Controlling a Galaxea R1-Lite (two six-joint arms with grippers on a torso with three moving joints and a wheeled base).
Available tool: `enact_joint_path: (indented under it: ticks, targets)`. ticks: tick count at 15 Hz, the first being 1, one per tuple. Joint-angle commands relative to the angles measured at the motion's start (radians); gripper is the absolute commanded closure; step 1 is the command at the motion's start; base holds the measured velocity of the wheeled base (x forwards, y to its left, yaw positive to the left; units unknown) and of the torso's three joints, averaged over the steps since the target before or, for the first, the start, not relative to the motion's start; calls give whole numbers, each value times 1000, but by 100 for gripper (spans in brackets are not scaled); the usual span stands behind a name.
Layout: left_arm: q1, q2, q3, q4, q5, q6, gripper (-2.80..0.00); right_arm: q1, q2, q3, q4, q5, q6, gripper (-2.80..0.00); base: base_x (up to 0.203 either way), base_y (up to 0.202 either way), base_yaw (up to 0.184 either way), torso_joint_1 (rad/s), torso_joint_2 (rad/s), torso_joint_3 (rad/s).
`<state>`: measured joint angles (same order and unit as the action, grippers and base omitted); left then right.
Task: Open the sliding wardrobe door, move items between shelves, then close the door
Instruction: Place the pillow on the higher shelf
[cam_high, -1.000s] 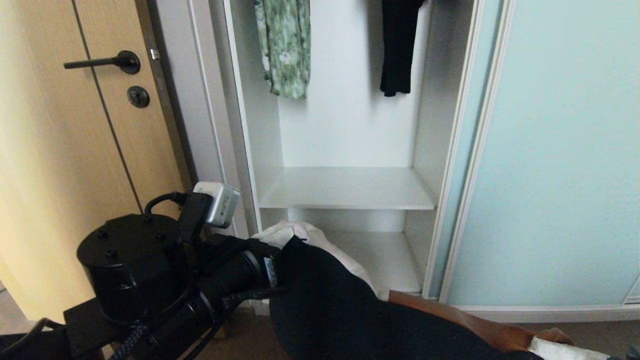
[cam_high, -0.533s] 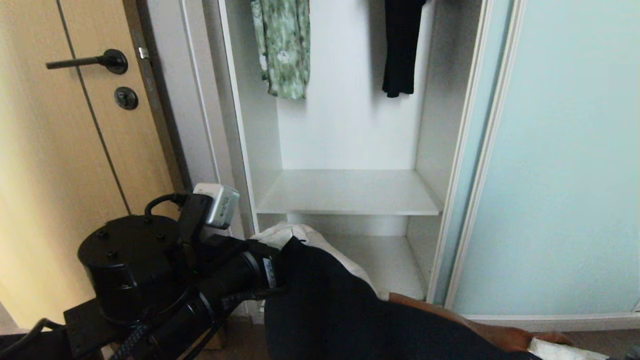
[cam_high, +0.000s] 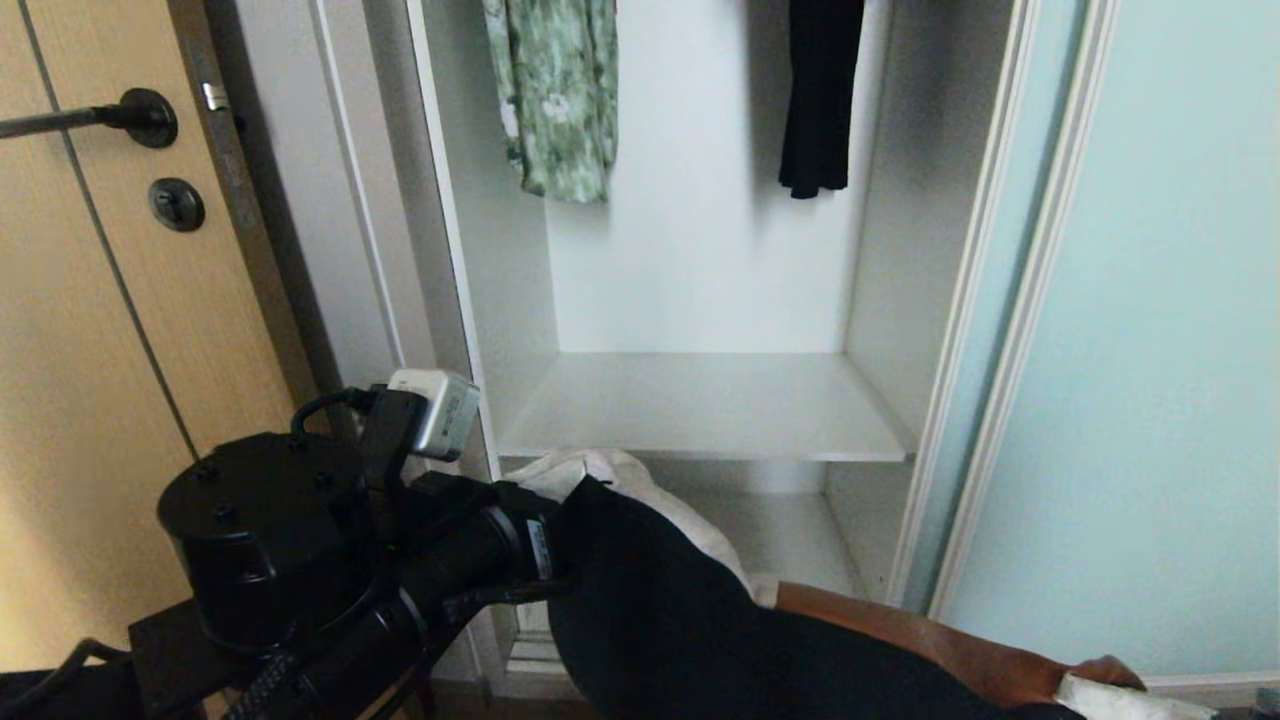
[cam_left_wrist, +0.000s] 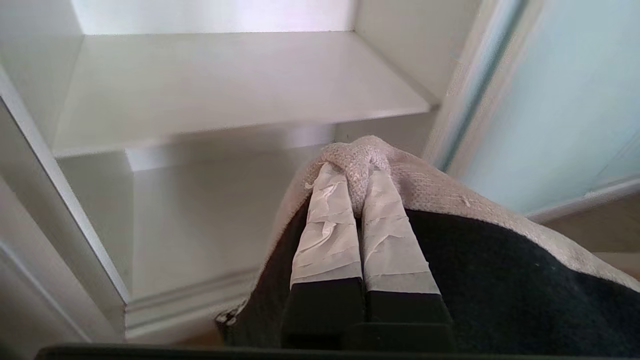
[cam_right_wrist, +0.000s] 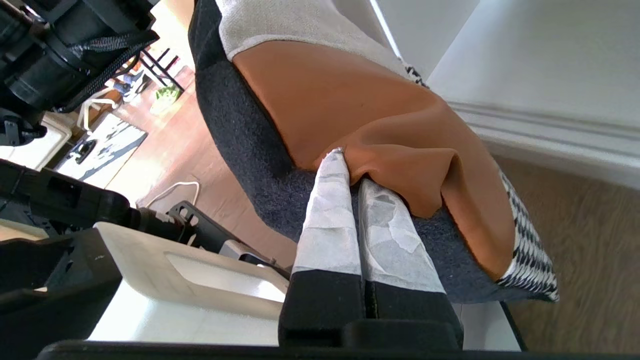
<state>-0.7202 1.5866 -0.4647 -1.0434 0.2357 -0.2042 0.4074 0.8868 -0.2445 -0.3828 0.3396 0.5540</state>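
Bundle of folded clothes (cam_high: 700, 620) hangs between both grippers, low in front of the open compartment, outside it and below the upper shelf (cam_high: 700, 405). Left gripper (cam_left_wrist: 356, 187): jaws pressed together on the white knit fold. Right gripper (cam_right_wrist: 350, 172): jaws pinching the rust-orange fabric at the bundle's far end.

Step in hand, as judged: carrying the bundle to a shelf. To do well, keep both pinches level and raise together, so the slack middle clears the upper shelf's front edge before going in.

Room: upper shelf bare; lower shelf (cam_high: 775, 540) beneath it partly hidden by the bundle. Sliding wardrobe door (cam_high: 1170, 330) is just right of the upper shelf, its frame edge close to the right end. Green floral garment (cam_high: 555, 95) hangs well above.
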Motion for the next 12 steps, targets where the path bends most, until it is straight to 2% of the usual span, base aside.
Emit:
enact_joint_path:
  ticks: [1,10,12]
  targets:
    - [-1,4,0,-6,2,-1,0,1,4,1,-2,3,3,0,192,0,0,2,-2,7]
    - [-1,6,15,-4,-6,3,0,2,7,-7,-2,3,3,0,196,0,1,1,3,2]
    - [-12,-6,14,-4,-2,11,0,1,1,-29,-2,1,1,0,120,0,-1,7,5,1]
